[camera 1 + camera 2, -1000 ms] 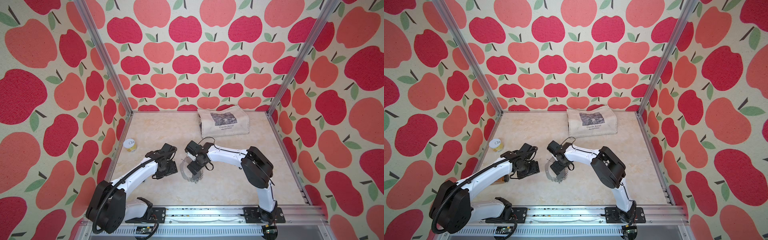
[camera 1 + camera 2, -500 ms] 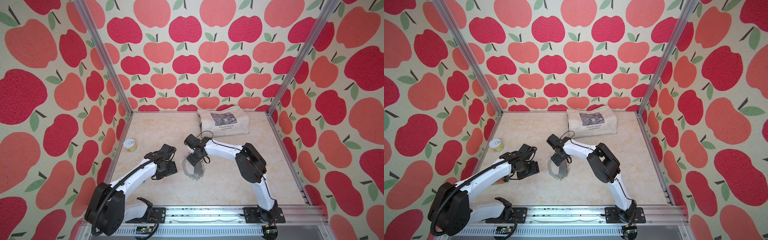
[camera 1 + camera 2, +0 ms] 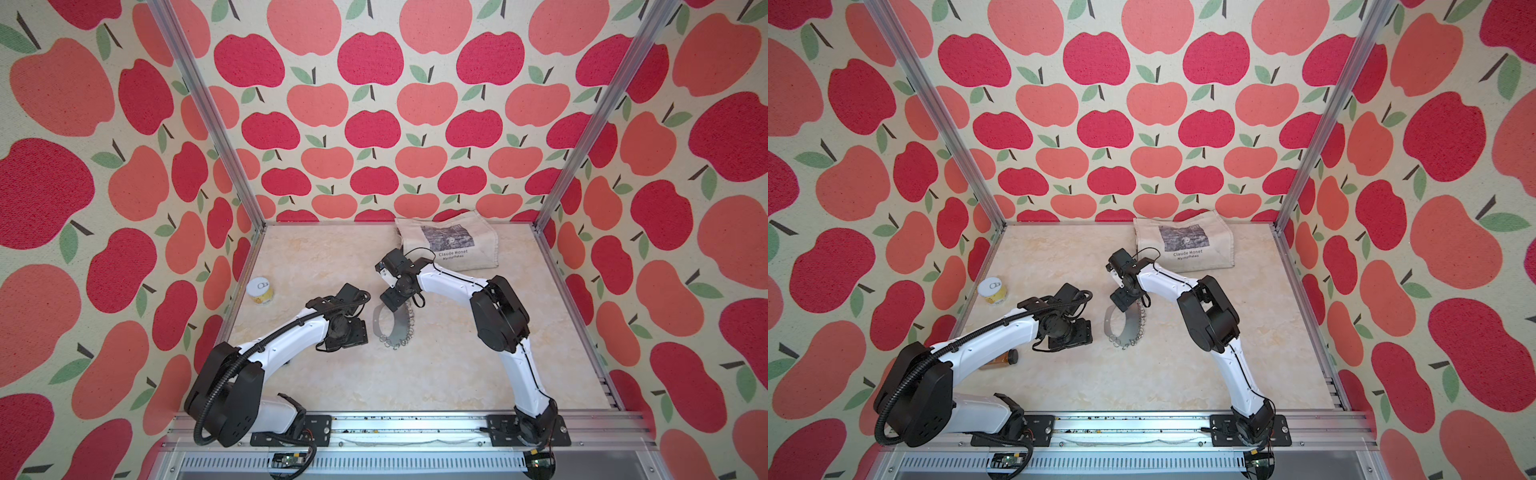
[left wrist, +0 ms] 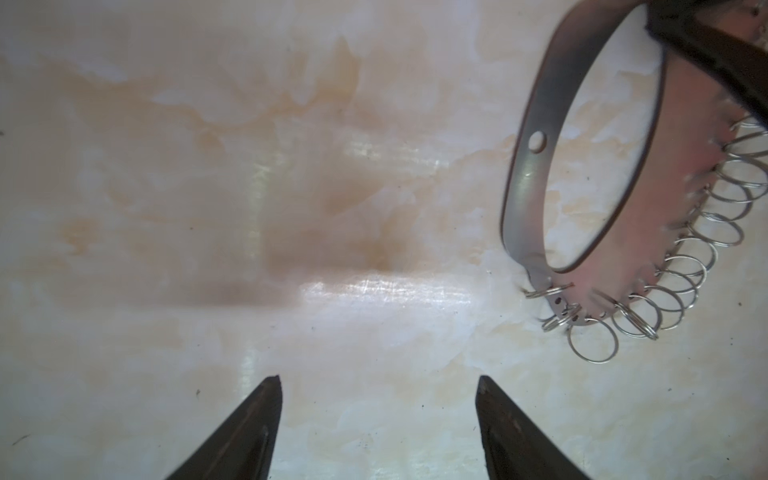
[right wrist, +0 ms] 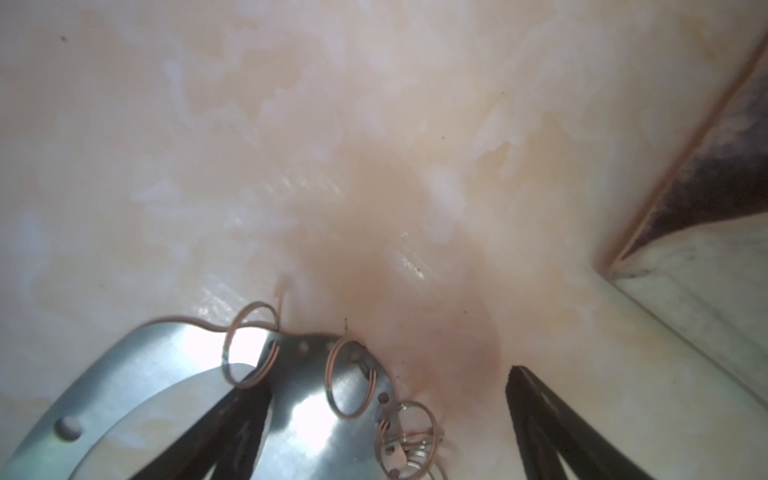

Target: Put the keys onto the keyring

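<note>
The keyring (image 3: 398,328) (image 3: 1128,328) is a grey crescent plate fringed with small silver rings, lying on the marble floor mid-table. My right gripper (image 3: 392,300) (image 3: 1123,300) hangs over its far end. In the right wrist view the gripper (image 5: 382,382) stands open. One finger (image 5: 232,419) touches the plate (image 5: 316,415), and bare floor separates the ringed edge from the other finger. My left gripper (image 3: 347,334) (image 3: 1071,332) sits just left of the plate, open (image 4: 378,380) over bare floor, with the keyring (image 4: 524,199) off to one side. The keys are out of view.
A round yellow can (image 3: 259,291) (image 3: 993,291) stands by the left wall. A folded canvas tote bag (image 3: 451,245) (image 3: 1185,245) lies at the back. An amber bottle (image 3: 1000,359) pokes out beneath the left arm. Apple-patterned walls close in three sides.
The right gripper has drawn back toward the far end of the keyring, and the plate shifted slightly that way. The left arm has moved a little right, toward the keyring.
</note>
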`<control>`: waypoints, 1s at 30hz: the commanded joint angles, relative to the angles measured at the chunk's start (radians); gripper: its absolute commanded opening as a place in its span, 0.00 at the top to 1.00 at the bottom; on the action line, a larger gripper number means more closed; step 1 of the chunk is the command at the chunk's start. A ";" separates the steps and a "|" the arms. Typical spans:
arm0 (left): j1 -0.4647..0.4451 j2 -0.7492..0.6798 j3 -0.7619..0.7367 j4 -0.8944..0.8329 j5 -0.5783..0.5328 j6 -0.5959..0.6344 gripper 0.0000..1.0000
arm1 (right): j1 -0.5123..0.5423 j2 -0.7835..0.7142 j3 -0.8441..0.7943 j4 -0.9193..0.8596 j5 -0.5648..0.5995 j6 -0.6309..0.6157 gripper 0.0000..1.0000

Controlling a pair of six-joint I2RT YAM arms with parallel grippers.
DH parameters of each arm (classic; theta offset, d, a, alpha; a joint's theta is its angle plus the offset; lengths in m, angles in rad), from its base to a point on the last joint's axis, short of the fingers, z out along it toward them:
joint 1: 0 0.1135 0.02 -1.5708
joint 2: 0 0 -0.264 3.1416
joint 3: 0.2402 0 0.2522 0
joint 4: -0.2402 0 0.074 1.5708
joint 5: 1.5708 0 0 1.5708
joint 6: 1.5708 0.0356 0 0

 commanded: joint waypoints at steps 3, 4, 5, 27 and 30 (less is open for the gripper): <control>-0.009 -0.004 0.022 0.000 0.000 0.021 0.24 | -0.012 -0.078 -0.052 -0.056 -0.133 0.120 0.03; -0.009 -0.011 0.016 0.006 0.001 0.020 0.24 | -0.019 -0.110 -0.081 -0.046 -0.149 0.147 0.01; -0.009 -0.016 0.011 0.014 0.003 0.020 0.24 | -0.029 -0.149 -0.116 -0.035 -0.177 0.181 0.01; -0.079 0.108 0.029 0.197 0.144 0.166 0.32 | -0.069 -0.184 -0.318 0.092 -0.520 0.407 0.01; -0.081 0.115 0.029 0.217 0.154 0.165 0.36 | -0.074 -0.162 -0.269 0.085 -0.535 0.395 0.01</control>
